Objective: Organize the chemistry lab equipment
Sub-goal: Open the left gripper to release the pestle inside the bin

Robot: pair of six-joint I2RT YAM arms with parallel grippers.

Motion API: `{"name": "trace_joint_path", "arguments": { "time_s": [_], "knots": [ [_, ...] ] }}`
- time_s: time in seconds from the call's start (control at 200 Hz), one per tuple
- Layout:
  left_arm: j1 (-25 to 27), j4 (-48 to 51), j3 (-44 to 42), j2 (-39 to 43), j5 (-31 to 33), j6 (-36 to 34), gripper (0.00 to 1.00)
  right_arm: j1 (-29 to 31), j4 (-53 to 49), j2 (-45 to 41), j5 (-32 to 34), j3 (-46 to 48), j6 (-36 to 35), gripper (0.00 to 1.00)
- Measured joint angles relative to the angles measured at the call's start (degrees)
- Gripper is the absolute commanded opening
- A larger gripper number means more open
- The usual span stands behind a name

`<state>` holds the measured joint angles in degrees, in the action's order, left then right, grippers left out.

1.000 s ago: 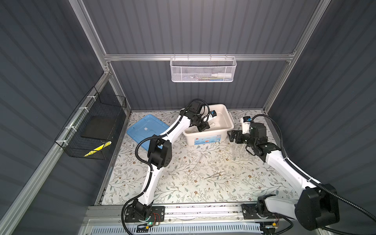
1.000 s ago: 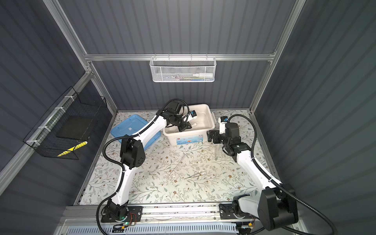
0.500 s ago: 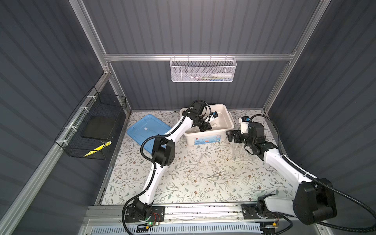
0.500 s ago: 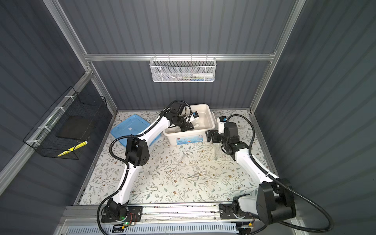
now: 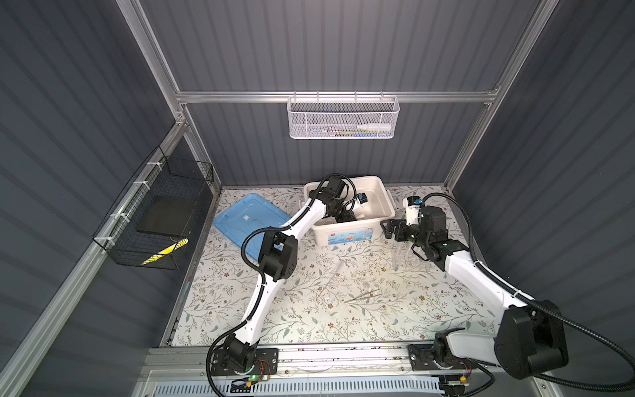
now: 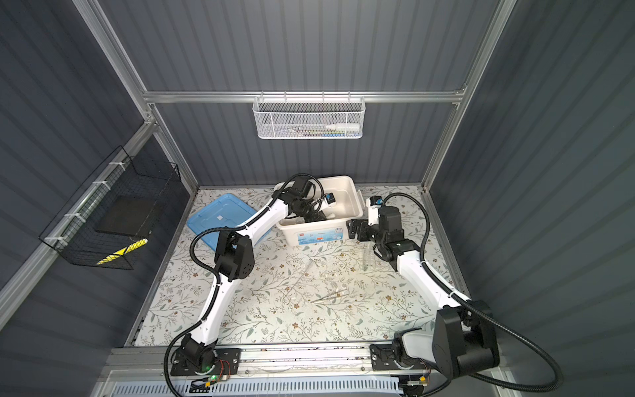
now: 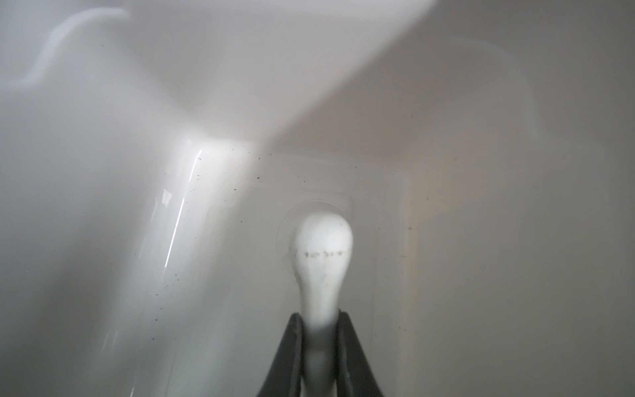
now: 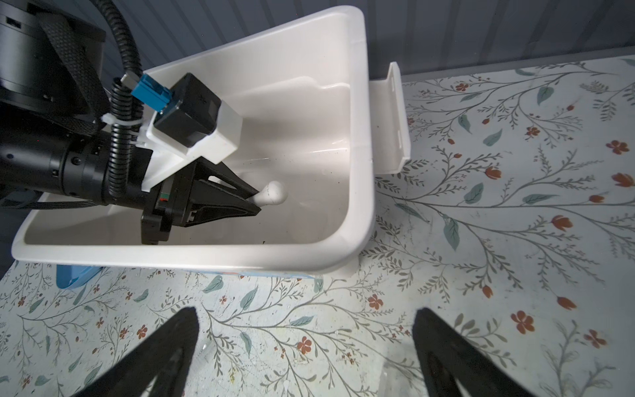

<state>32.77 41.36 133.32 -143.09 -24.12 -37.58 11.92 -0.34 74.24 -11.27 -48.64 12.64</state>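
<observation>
Early on, by the look of it: left gripper (image 8: 255, 202) clamped on pestle (image 8: 274, 196) low inside box (image 5: 347, 237), upper centre in a top view; right gripper (image 8: 305, 311) jaws wide apart, empty, right of box; tweezers (image 5: 364, 295) mid-frame and rack (image 5: 400, 256) centre-right on mat (image 5: 309, 309), unsorted.

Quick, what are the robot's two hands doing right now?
Left gripper: shut on the white pestle, inside the box.
Right gripper: open, holding nothing.

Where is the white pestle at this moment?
In the right wrist view, the pestle is inside the cream box, held by the left gripper.
</observation>
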Motion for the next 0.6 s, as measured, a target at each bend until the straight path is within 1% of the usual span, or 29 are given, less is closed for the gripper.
{"name": "trace_joint_path", "arguments": {
  "time_s": [0.4,0.6],
  "knots": [
    [-0.2,-0.4,-1.7,-0.1,0.5,-0.6,0.13,0.0,0.2,0.4,-0.3,0.0,0.3,0.99],
    [-0.2,0.6,-3.7,-2.1,1.4,-0.9,0.15,0.0,0.3,0.4,-0.3,0.0,0.4,0.99]
  ]
}}
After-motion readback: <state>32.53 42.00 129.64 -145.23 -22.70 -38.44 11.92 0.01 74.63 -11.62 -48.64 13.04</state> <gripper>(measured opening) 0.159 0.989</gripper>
